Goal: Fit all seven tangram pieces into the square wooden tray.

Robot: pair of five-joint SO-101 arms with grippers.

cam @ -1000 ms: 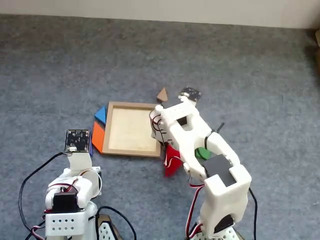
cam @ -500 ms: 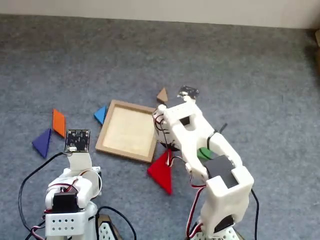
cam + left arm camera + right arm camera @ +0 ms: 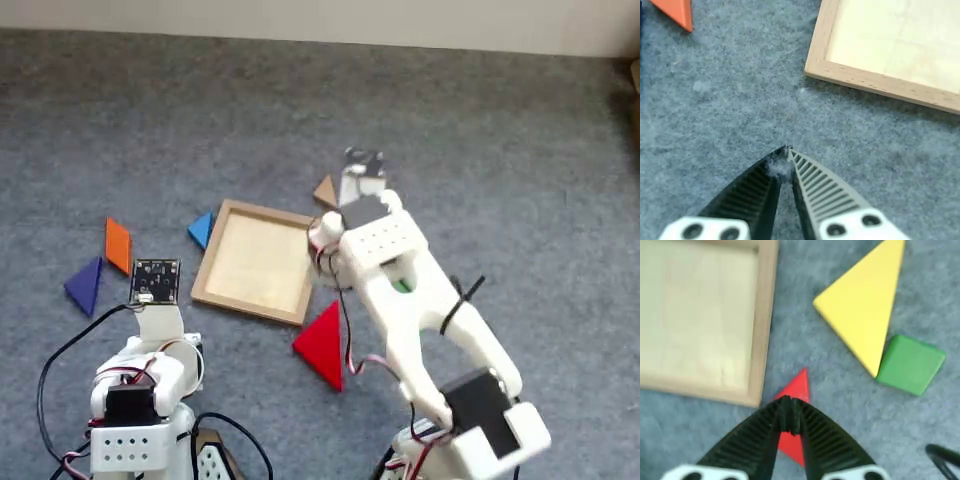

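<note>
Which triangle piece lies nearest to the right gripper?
The red triangle: the right gripper partly hides it in the right wrist view, while the yellow triangle lies farther off, beside the green square.

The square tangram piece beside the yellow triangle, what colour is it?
The square piece is green, best seen in the right wrist view.

**Tray skewed, pieces scattered around it**

The wooden tray [image 3: 258, 262] lies skewed on the grey carpet [image 3: 520, 140], its pale floor showing. A blue triangle [image 3: 203, 229] sits just beside its far left corner. A brown triangle [image 3: 324, 190] is near its far right corner, and a red triangle [image 3: 322, 342] is close to its near right corner. An orange piece [image 3: 118, 243] and a purple triangle [image 3: 85, 283] lie close together to the left. The right arm [image 3: 380, 240] stretches along the tray's right side, above a green piece [image 3: 402, 286]. The left arm [image 3: 140, 385] sits at the near left.
</note>
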